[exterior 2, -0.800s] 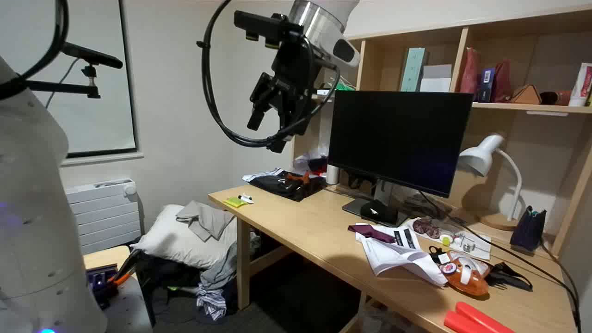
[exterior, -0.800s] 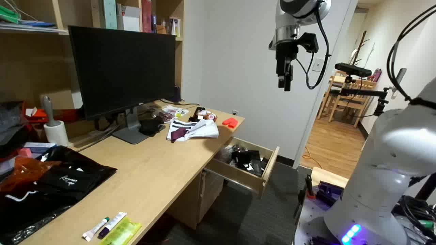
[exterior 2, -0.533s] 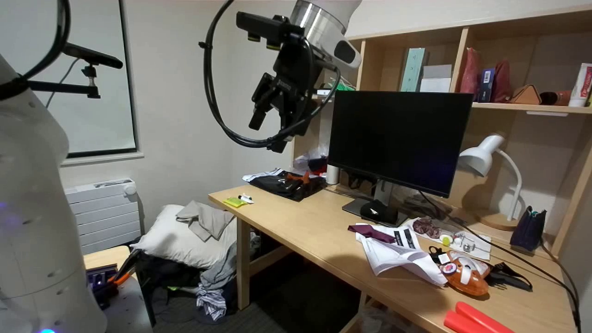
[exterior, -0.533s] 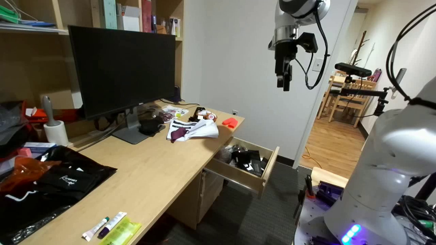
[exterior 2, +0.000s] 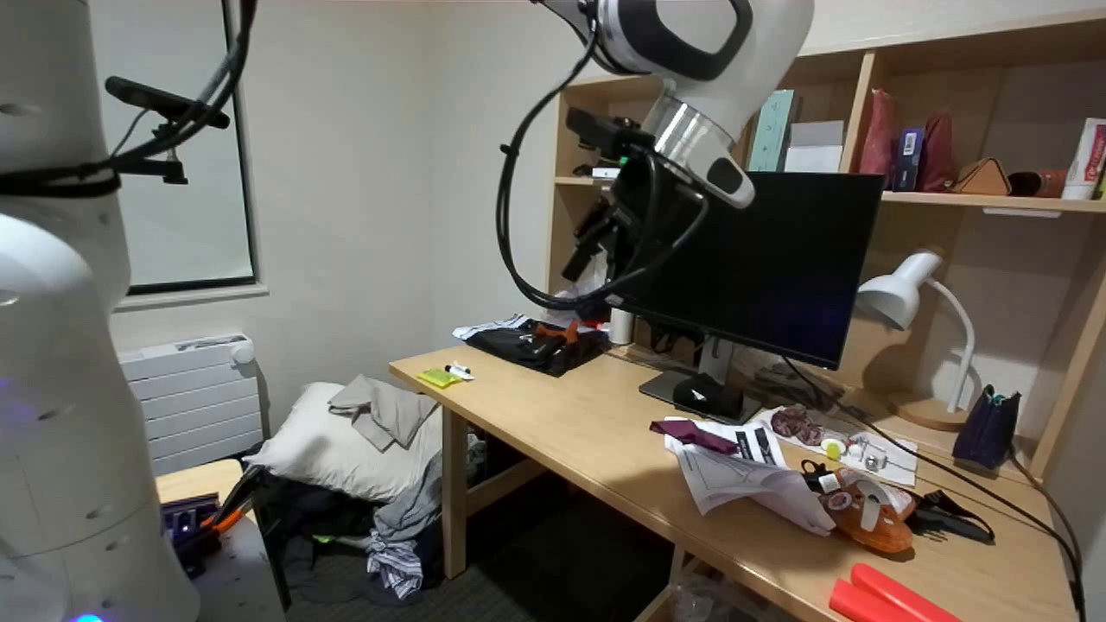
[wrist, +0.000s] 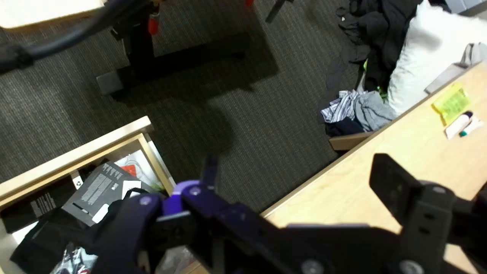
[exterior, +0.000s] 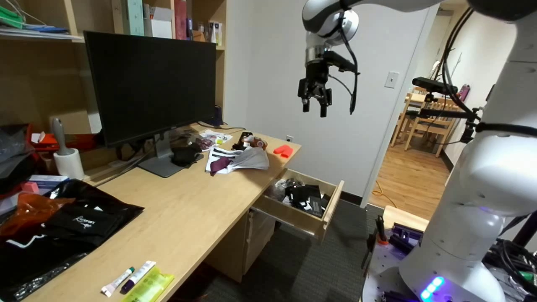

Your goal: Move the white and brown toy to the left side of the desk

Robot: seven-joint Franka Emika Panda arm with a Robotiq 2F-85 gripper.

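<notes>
The white and brown toy (exterior: 256, 142) lies on the desk (exterior: 184, 205) near its far end, beside white papers. In an exterior view the toy (exterior 2: 873, 514) shows an orange-brown body with white patches, next to black straps on the desk (exterior 2: 553, 415). My gripper (exterior: 314, 110) is open and empty, high in the air and apart from the toy. In the wrist view the fingers of the gripper (wrist: 296, 165) stand wide apart over the floor and the edge of the desk (wrist: 335, 198). The toy is out of the wrist view.
An open drawer (exterior: 333, 209) full of dark boxes juts out below the desk. A monitor (exterior 2: 743, 259) stands at the back. Red pieces (exterior 2: 890, 596) lie near the toy. White papers (exterior 2: 734, 484), a black bag (exterior: 79, 226) and a yellow packet (exterior: 149, 285) lie on the desk.
The arm has swung toward the desk and the gripper has turned, so its two spread fingers show in both sides of view. The toy and other things have not moved.
</notes>
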